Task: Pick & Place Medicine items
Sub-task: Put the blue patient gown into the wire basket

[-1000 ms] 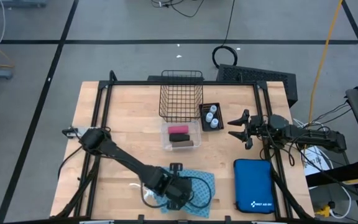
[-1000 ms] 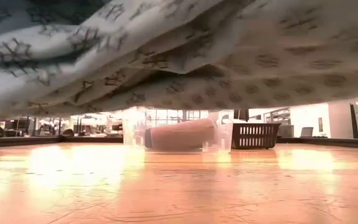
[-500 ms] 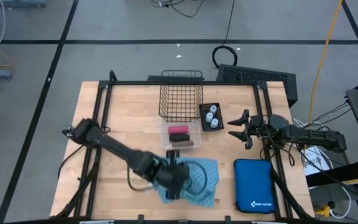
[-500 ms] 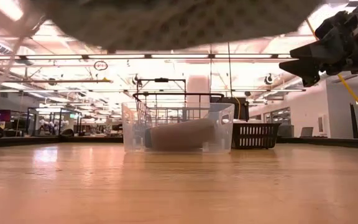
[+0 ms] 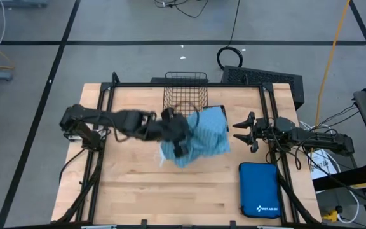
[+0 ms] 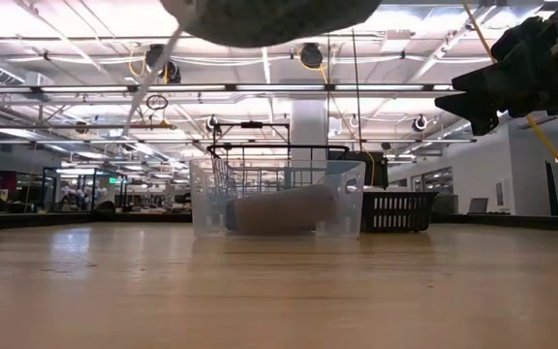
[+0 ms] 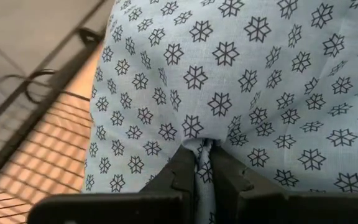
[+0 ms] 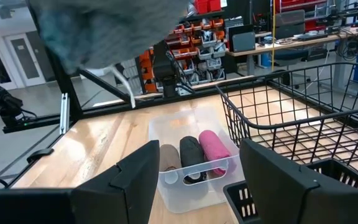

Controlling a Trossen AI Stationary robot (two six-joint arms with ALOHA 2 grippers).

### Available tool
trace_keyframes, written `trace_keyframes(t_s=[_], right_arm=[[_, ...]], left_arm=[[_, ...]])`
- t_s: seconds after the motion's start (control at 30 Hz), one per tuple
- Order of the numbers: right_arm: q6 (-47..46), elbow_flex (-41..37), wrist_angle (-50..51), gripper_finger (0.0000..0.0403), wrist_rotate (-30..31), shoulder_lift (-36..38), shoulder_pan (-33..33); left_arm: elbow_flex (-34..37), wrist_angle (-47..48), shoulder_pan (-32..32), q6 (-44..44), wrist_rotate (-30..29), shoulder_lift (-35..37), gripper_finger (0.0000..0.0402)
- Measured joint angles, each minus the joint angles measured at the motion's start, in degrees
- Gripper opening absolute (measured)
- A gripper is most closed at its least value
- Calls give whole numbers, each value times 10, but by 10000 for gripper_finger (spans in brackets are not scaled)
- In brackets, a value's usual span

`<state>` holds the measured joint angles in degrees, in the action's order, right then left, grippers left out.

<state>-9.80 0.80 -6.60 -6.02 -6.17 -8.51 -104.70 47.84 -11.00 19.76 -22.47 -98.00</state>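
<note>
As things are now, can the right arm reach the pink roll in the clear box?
Probably not cleanly. The right gripper is open and faces the pink roll, but the teal cloth, held by the left gripper, hangs over the clear box and may obstruct an approach from above.

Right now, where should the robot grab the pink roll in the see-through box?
Probably from straight above, fingers on its two long sides. The pink roll lies flat in the clear tub, snug beside a dark roll, so its long sides look crowded, but it is too long to grip end to end.
</note>
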Motion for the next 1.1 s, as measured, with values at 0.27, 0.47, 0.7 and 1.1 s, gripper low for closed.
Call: trace_keyframes(t_s=[0.27, 0.47, 0.7, 1.1], right_arm=[[0, 0, 0, 212, 0, 0, 0], [0, 0, 0, 212, 0, 0, 0], [0, 0, 0, 212, 0, 0, 0], [0, 0, 0, 212, 0, 0, 0]], left_arm=[[0, -27, 122, -17, 4, 6, 23], [0, -86, 217, 2, 9, -1, 23], [1, -126, 316, 90, 35, -18, 23], [1, -159, 328, 133, -4, -132, 23]])
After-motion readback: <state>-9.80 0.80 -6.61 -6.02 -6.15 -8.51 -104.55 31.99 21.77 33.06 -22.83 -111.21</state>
